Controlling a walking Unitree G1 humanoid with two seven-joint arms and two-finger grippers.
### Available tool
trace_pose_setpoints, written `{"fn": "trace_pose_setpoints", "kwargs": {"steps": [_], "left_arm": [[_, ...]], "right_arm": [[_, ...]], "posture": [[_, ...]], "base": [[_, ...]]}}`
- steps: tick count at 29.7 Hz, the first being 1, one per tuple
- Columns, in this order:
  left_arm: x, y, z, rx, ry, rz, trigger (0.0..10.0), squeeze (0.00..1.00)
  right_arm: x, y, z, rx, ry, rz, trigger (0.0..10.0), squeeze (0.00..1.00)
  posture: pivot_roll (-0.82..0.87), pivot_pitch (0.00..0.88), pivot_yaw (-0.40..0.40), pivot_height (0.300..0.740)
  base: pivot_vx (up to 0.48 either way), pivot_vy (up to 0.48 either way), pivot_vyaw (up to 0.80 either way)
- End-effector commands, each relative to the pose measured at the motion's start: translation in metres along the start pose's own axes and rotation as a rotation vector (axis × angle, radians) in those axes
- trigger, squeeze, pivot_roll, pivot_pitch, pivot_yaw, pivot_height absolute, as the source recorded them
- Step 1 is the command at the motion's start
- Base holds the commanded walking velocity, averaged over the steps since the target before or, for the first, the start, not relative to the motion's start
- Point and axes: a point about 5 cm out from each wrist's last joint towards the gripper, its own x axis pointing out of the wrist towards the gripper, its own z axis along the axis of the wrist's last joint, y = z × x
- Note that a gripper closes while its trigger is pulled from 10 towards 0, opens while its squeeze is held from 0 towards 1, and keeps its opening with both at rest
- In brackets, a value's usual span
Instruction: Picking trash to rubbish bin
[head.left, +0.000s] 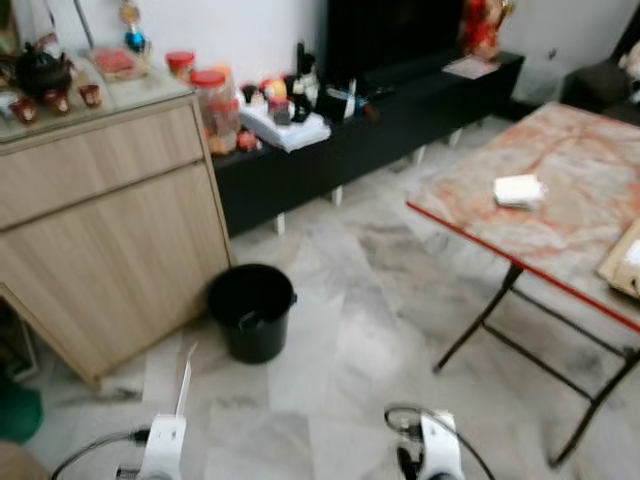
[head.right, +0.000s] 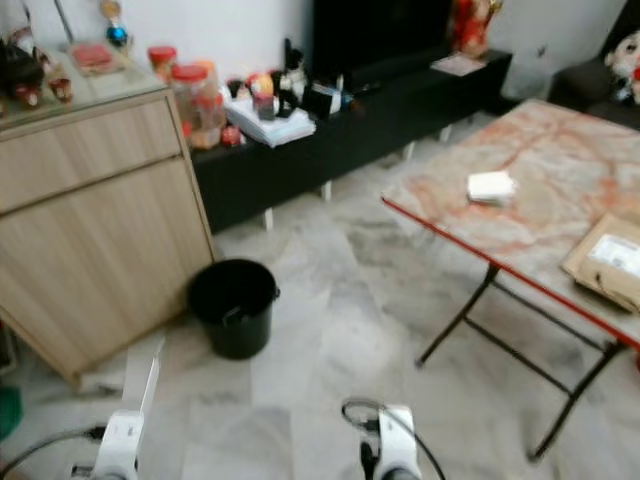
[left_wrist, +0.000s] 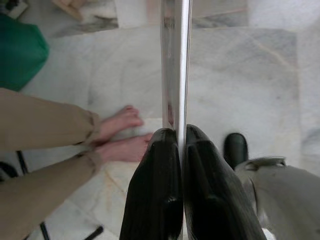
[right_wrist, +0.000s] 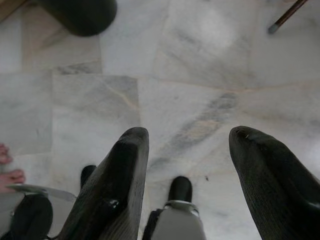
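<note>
My left gripper (left_wrist: 181, 132) hangs high over the floor, shut on a thin flat silvery strip of trash (left_wrist: 175, 65). The strip stands up edge-on from the fingers, and in the left eye view it rises as a pale sliver (head.left: 185, 385) above my left wrist (head.left: 163, 445). A black round rubbish bin (head.left: 250, 310) stands open on the marble floor ahead and slightly right of that hand, beside the wooden cabinet. My right gripper (right_wrist: 190, 135) is open, points down at bare floor and holds nothing; the bin (right_wrist: 80, 15) lies beyond it.
A wooden cabinet (head.left: 110, 230) stands to the left and a black low console (head.left: 380, 120) along the back wall. A folding table (head.right: 540, 190) on the right carries a white packet (head.left: 518, 190) and a cardboard box (head.right: 610, 260). A person's bare feet (left_wrist: 120, 137) and a green object (left_wrist: 20, 55) are close on my left.
</note>
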Motion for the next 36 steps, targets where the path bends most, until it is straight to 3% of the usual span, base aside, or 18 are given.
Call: {"fn": "trace_pose_setpoints", "kwargs": {"steps": [1,7,12,20,27,36], "left_arm": [[0.0000,-0.0007,-0.0004,0.010,0.006,0.001,10.0,0.00],[0.0002,-0.0016,0.0011,0.012,0.002,0.000,10.0,0.00],[0.0002,-0.0007,0.0011,0.008,0.002,0.005,10.0,0.00],[0.0001,-0.0006,0.0002,0.009,0.004,0.004,10.0,0.00],[0.0001,-0.0011,0.0001,0.008,0.004,0.004,10.0,0.00],[0.0000,-0.0012,-0.0002,0.011,0.005,0.003,10.0,0.00]], "right_arm": [[-0.0003,-0.0058,0.0002,-0.022,0.007,-0.016,10.0,0.00],[-0.0006,-0.0038,-0.0015,-0.047,0.010,-0.009,10.0,0.00],[-0.0008,-0.0039,-0.0026,-0.011,0.011,-0.011,10.0,0.00],[-0.0005,-0.0040,-0.0012,-0.012,0.008,-0.012,10.0,0.00],[-0.0005,-0.0039,-0.0004,-0.068,0.004,-0.005,10.0,0.00],[-0.0001,-0.0049,0.0017,-0.034,-0.002,-0.008,10.0,0.00]], "posture": [[-0.02,0.026,-0.014,0.740],[-0.02,0.029,-0.015,0.740],[-0.02,0.029,-0.015,0.740],[-0.02,0.028,-0.014,0.740],[-0.02,0.022,-0.015,0.740],[-0.02,0.012,-0.013,0.740]], "base": [[0.247,0.000,0.00],[0.247,0.000,0.59],[0.261,0.000,0.00],[0.292,0.000,0.00],[0.292,0.000,0.23],[0.293,0.000,0.18]]}}
